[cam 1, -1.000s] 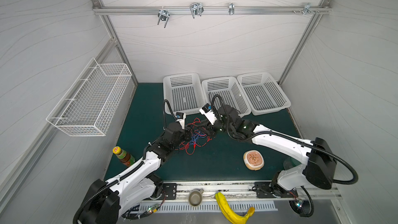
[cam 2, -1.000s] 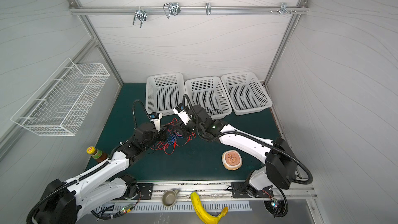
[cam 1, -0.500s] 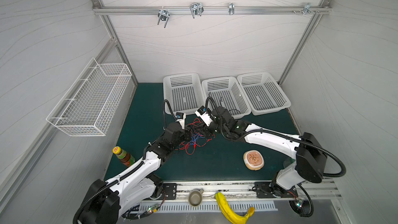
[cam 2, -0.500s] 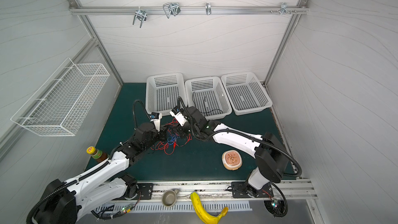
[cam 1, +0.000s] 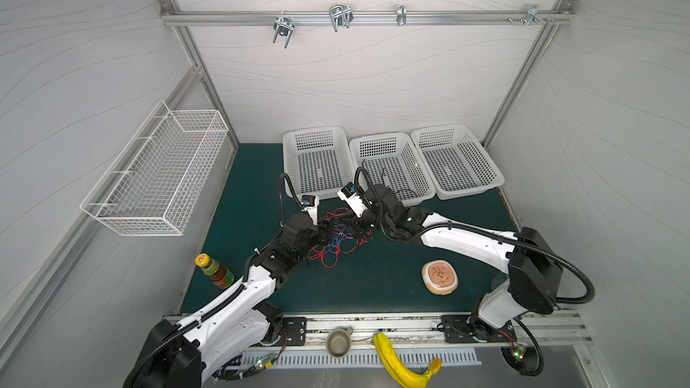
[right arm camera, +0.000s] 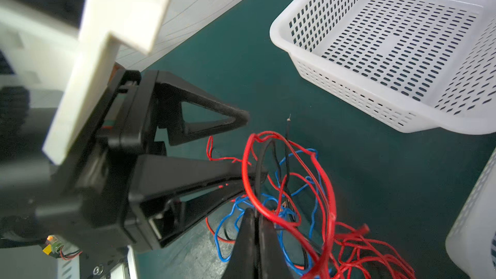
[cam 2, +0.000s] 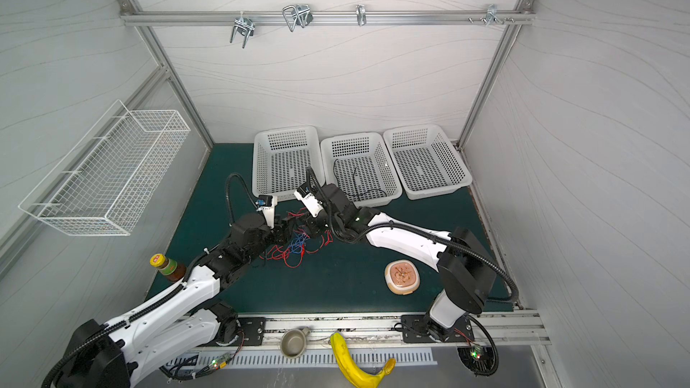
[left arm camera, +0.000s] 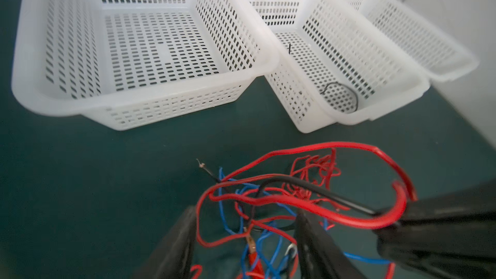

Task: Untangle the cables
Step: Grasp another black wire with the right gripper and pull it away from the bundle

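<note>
Tangled cables (cam 1: 336, 246) on the green mat (cam 1: 373, 293), the heap stretched between both grippers. One bare wire tip (left arm camera: 200, 162) points toward the baskets (left arm camera: 161, 108). Left gripper (left arm camera: 245, 210) spread apart around strands; right gripper (right arm camera: 255, 212) pinched together on a black strand.

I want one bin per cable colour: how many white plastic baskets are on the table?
3, in a row along the mat's back edge: the left basket, the middle basket, holding a thin black cable, and the right basket. None looks hidden.
</note>
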Controlling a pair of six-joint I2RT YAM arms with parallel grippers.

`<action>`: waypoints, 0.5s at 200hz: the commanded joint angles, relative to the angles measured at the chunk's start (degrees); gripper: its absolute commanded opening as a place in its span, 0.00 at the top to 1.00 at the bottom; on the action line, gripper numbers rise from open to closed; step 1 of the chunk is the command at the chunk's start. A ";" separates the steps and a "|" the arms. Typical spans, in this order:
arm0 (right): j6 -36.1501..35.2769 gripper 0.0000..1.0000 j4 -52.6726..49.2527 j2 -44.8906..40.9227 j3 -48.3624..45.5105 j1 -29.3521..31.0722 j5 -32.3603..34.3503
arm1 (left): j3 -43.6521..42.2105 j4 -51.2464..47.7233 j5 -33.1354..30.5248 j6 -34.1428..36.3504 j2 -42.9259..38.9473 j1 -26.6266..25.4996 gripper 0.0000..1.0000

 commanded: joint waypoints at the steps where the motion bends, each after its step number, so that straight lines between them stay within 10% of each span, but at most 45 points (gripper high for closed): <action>1: -0.37 1.00 0.29 -3.77 -0.44 0.30 0.81 | 0.31 1.00 -1.81 0.79 -2.29 0.22 0.28; 100: 0.79 1.00 2.92 -11.64 -1.45 0.31 -2.46 | -1.75 3.71 -0.33 1.30 -5.22 0.28 0.25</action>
